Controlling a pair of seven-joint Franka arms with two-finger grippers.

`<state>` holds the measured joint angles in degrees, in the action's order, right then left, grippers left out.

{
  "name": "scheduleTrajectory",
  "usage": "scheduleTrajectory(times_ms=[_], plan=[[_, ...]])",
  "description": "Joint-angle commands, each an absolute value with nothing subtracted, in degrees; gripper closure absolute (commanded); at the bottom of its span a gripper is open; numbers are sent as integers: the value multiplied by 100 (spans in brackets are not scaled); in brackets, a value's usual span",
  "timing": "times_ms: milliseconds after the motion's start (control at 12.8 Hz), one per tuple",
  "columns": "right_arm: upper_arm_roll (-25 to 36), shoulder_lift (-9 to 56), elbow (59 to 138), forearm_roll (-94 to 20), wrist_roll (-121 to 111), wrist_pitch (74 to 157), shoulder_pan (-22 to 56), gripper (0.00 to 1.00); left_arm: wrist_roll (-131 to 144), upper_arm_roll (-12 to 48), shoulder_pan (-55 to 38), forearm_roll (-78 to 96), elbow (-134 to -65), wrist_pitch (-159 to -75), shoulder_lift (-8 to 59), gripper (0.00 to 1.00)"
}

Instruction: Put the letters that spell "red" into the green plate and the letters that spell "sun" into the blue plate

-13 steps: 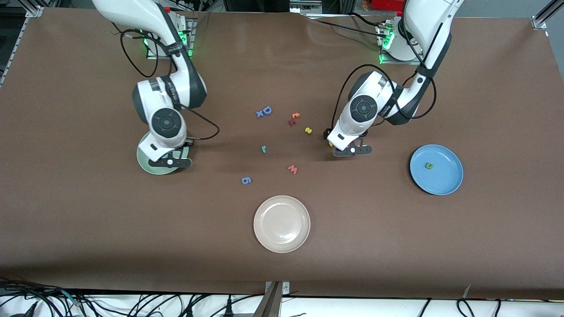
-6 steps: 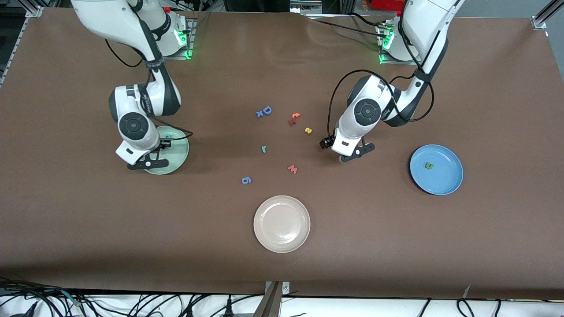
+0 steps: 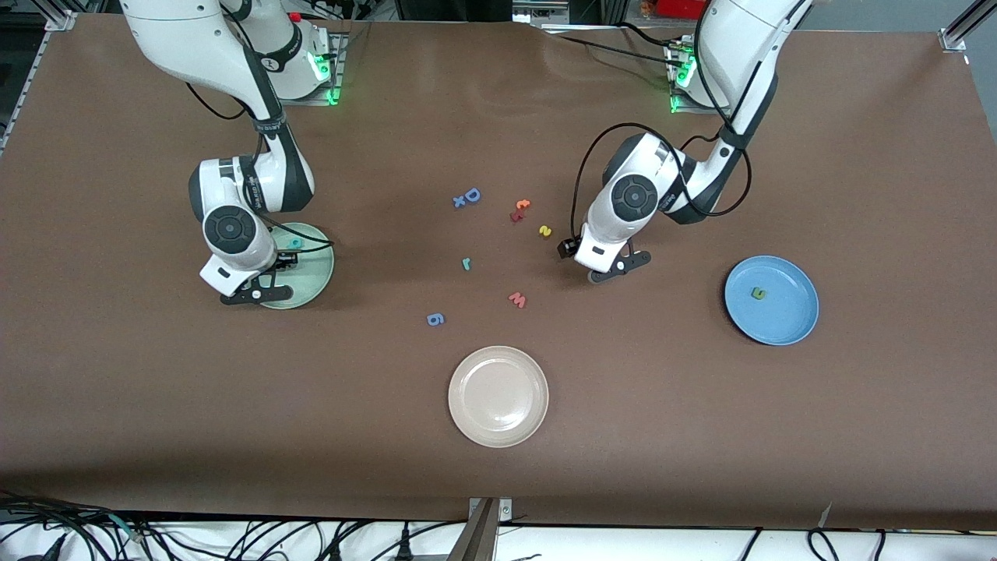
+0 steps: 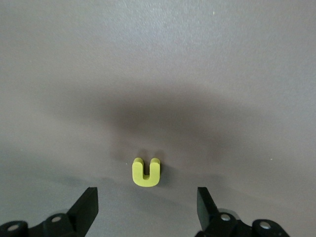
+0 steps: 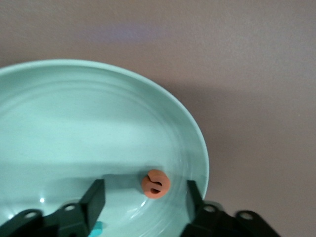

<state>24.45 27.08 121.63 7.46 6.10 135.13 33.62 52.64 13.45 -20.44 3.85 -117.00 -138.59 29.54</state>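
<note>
**Both jaws apart, one letter under each**

From the front I cannot see the yellow "n" [image 4: 146, 172]; the left arm's wrist hides it. Only my left wrist view shows it, lying on the table between the spread jaws of the left gripper [image 4: 146, 205], untouched.

The right gripper [image 5: 145, 197] covers part of the green plate [image 3: 315, 274], jaws apart. The orange "e" [image 5: 156, 183] lies in that plate between them; a teal letter [image 3: 294, 243] lies there too, its shape too small to read.

I count three plates: green, blue plate [image 3: 787, 315], beige plate [image 3: 498, 396]. One dark green "u" [image 3: 757, 293] sits in the blue. Loose on the table: yellow "s" [image 3: 545, 231], teal "r" [image 3: 466, 263].

Both arms bend down steeply, wrists low.
</note>
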Motion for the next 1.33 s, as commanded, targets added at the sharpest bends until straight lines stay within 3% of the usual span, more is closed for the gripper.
scheduleTrajectory(times_ms=[0, 156, 546, 859, 1093, 1249], plan=[[2181, 2392, 11954, 616, 1087, 12923, 3401, 23, 5273, 1257, -2109, 45, -11628, -13895, 3093, 13], [1803, 2329, 11752, 563, 1824, 12561, 3393, 27, 5273, 1213, -2101, -105, -11646, -13966, 3129, 14], [521, 2328, 11182, 114, 4652, 12560, 3497, 27, 5326, 1213, -2135, -123, -11646, -13966, 3138, 34], [387, 2724, 10881, 105, 6509, 13058, 4094, 31, 5265, 1195, -2188, -132, -11646, -13975, 3190, 64], [369, 3162, 10706, -183, 7459, 13691, 4482, 31, 5168, 1143, -2180, -612, -11646, -13957, 3199, 81], [360, 3557, 10190, -377, 7855, 13825, 4517, 35, 4828, 1081, -2162, -659, -11646, -13878, 3129, 87]])
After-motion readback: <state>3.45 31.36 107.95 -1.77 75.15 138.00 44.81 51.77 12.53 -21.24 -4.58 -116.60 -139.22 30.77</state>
